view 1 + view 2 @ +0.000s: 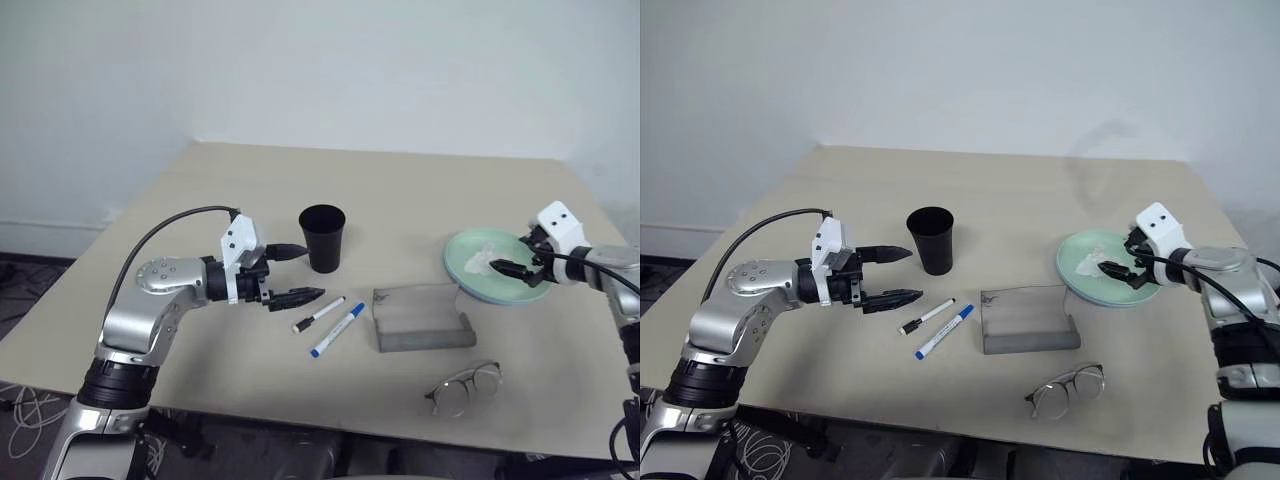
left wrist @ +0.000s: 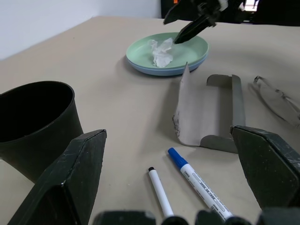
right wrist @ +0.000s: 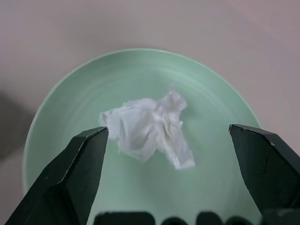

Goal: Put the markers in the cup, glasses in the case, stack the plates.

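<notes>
Over the stacked plates [image 1: 500,282] my right gripper [image 3: 176,154] hangs wide open and empty above the tissue [image 3: 149,129], while my left gripper [image 1: 890,275], equally spread and empty, points toward the markers [image 1: 330,322] beside the cup [image 1: 322,238], presumably for pickup.

So there's a crumpled white tissue [image 3: 149,127] lying loose and wadded up, kinda near the middle of where it sits, over on the right side of the table [image 1: 250,185]. Table's a plain beige top, pushed up toward a white wall [image 1: 320,60]. Down by the near left corner there's a tangle of pale cables [image 1: 25,410] on the floor
</notes>
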Available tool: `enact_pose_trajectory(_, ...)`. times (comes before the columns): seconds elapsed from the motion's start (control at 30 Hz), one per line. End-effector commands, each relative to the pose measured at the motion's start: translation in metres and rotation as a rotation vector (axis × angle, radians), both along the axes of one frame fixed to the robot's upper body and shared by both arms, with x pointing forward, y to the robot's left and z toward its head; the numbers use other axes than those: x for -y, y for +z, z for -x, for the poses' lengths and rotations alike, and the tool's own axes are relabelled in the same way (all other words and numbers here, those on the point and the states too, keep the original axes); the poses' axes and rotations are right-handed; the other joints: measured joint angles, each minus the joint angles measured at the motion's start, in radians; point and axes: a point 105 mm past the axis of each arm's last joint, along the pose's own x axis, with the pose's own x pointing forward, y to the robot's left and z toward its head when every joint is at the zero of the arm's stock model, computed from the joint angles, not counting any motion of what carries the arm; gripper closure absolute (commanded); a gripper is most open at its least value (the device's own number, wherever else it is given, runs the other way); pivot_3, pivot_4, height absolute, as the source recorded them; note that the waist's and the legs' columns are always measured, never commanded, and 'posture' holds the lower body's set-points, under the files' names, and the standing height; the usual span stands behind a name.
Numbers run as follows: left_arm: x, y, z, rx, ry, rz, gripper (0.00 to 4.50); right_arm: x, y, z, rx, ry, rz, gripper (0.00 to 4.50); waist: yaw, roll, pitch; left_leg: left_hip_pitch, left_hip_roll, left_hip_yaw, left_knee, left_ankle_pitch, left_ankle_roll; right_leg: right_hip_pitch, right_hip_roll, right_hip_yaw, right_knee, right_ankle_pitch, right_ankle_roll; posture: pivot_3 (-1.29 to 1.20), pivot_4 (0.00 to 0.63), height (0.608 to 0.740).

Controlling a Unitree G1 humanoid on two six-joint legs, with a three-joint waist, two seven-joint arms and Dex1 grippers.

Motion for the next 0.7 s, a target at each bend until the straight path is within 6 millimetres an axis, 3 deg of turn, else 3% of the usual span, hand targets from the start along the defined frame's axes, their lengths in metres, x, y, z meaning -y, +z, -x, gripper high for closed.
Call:
enact_pose_trajectory(0.03, 0.01, 0.009, -0.005, 0.061, -0.006, -0.011, 0.0, 0.005, 0.031, 0.009, 0.069, 0.027, -0.013, 0.04, -0.001, 0.0, 0.0, 0.0, 0.0, 0.0, 0.0, 0.0, 0.0, 0.0, 0.0, 0.0, 0.0, 0.0, 0.0, 0.0, 0.0, 0.722)
enact_pose_trajectory(0.2, 0.041, 0.002, -0.009, 0.048, -0.028, -0.038, 0.0, -0.011, 0.047, 0.047, 0.04, 0.228, -0.047, 0.04, -0.001, 0.0, 0.0, 0.0, 0.0, 0.0, 0.001, 0.0, 0.0, 0.001, -0.001, 0.0, 0.0, -0.002, 0.005, 0.0, 0.0, 0.722)
enact_pose_trajectory(0.33, 0.069, -0.001, -0.016, 0.071, -0.057, -0.104, 0.0, -0.012, 0.058, 0.069, 0.018, 0.33, -0.018, 0.04, -0.001, -0.001, 0.0, 0.0, 0.0, 0.0, 0.004, -0.001, 0.001, 0.003, -0.001, -0.001, 0.0, -0.003, 0.005, 0.0, 0.0, 0.722)
enact_pose_trajectory(0.47, 0.099, 0.002, -0.014, 0.098, -0.147, -0.122, 0.0, -0.011, 0.064, 0.079, 0.012, 0.385, 0.003, 0.04, -0.002, -0.001, 0.001, 0.0, 0.0, 0.002, 0.004, -0.001, 0.002, 0.004, -0.003, 0.0, -0.001, -0.003, 0.004, 0.0, 0.0, 0.722)
enact_pose_trajectory(0.7, 0.157, -0.002, -0.008, 0.091, -0.269, -0.203, 0.0, -0.011, 0.06, 0.078, 0.009, 0.383, 0.016, 0.04, -0.002, -0.002, 0.001, -0.001, 0.0, 0.003, 0.005, -0.001, 0.002, 0.004, -0.006, -0.003, -0.002, -0.003, 0.004, 0.0, 0.0, 0.722)
